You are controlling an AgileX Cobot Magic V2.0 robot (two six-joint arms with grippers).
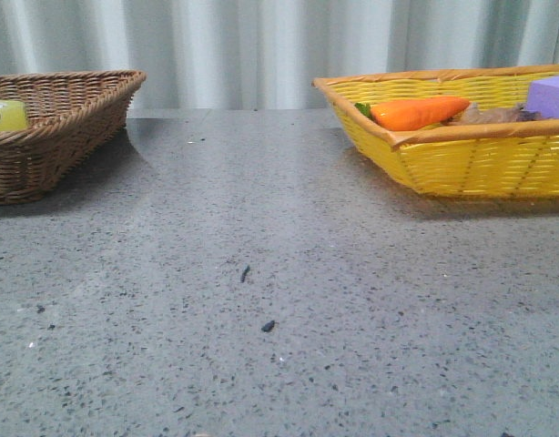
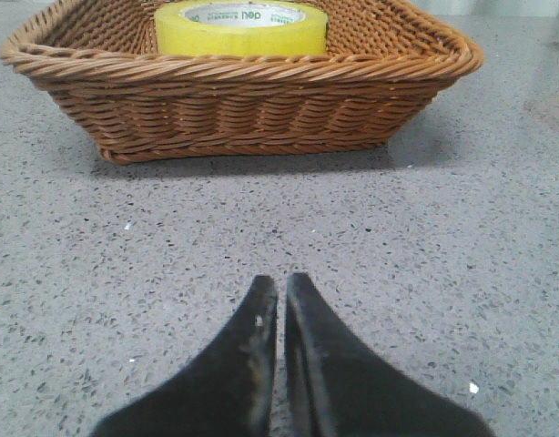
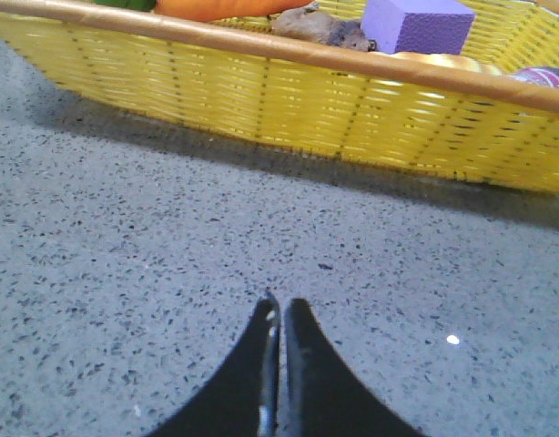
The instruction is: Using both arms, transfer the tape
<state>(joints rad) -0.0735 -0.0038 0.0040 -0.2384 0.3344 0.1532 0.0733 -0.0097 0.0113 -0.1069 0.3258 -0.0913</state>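
- Yellow tape [image 2: 240, 27] lay flat inside the brown wicker basket [image 2: 243, 105], at the upper middle of the left wrist frame; in the front frame a slice of it peeped over the rim at the far left edge. Lying flat, its hollow core faced up, which would suit a claw coming down over its wall.
- Opposite, at the upper right of the front frame, stood a yellow basket [image 1: 480, 164] holding a carrot [image 1: 418, 111], a purple block [image 1: 551, 95] and some brownish thing too blurred to name.
- Left gripper [image 2: 281, 300] sat low at the bottom middle of its frame, clenched on nothing, fingertips nearly touching, pointed at the brown basket from well apart.
- Right gripper [image 3: 278, 314] was likewise clenched and empty, aimed at the yellow basket's wall.
- Grey stone table [image 1: 261, 273] between the baskets bore only dark specks.
- Judged from this, the tape resting in the brown basket fits either a source awaiting pickup or a delivery already made; the frames did not settle which.
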